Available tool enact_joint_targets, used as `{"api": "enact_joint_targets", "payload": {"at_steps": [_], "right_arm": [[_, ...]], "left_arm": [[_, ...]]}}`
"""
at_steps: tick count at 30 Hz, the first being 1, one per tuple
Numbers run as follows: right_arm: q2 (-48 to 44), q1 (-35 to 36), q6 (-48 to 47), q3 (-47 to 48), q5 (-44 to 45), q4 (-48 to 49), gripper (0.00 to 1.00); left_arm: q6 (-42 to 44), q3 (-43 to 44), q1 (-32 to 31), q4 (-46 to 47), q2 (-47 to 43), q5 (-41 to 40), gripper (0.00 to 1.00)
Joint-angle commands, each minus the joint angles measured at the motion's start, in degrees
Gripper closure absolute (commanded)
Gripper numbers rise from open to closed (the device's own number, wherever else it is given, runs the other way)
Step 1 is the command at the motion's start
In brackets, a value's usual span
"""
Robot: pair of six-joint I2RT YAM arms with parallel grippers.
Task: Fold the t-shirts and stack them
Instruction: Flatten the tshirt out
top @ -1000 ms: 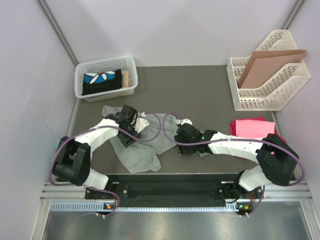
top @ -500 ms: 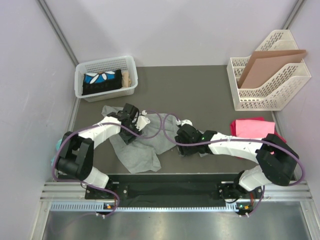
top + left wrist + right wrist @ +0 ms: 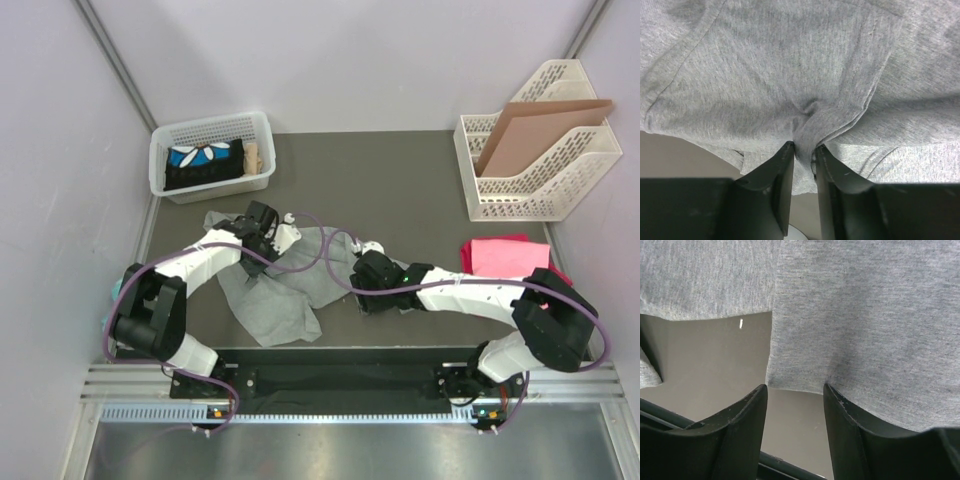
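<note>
The heather grey t-shirt (image 3: 275,305) lies crumpled on the dark table between the two arms. My left gripper (image 3: 280,242) is shut on a pinched fold of the grey t-shirt (image 3: 805,135), near the shirt's upper middle. My right gripper (image 3: 350,290) is open at the shirt's right edge; in the right wrist view the grey hem (image 3: 805,385) lies just ahead of its fingertips (image 3: 760,395), with bare table between the jaws. A folded pink t-shirt (image 3: 505,255) lies on a magenta one at the right.
A white basket (image 3: 212,155) with dark clothes stands at the back left. A white file rack (image 3: 535,165) holding a brown cardboard sheet (image 3: 540,135) stands at the back right. Purple cables loop over the shirt between the arms.
My left gripper has moved a little up and toward the back, pulling the pinched grey cloth with it. My right gripper has barely moved.
</note>
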Motion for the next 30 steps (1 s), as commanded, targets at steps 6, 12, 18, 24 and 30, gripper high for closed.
{"api": "enact_joint_targets", "payload": {"at_steps": [6, 12, 18, 24, 30], "right_arm": [[1.2, 0.9, -2.4, 4.6, 3.1, 0.2, 0.36], [3.9, 0.8, -2.9, 6.0, 3.4, 1.1, 0.48], [6.5, 0.8, -2.5, 5.3, 2.4, 2.2, 0.53], [6.3, 0.7, -2.0, 4.9, 4.3, 0.6, 0.79], [0.1, 0.6, -3.4, 10.8, 11.1, -9.7, 1.00]], "left_arm": [[2.5, 1.0, 0.8, -0.3, -3.5, -2.5, 0.76], [3.1, 1.6, 0.9, -0.3, -4.7, -3.0, 0.77], [3.5, 2.4, 0.9, -1.1, -5.7, -4.2, 0.78], [4.1, 2.3, 0.9, -1.1, -6.8, -5.3, 0.78], [5.7, 4.0, 1.9, -1.9, -9.4, -7.9, 0.79]]}}
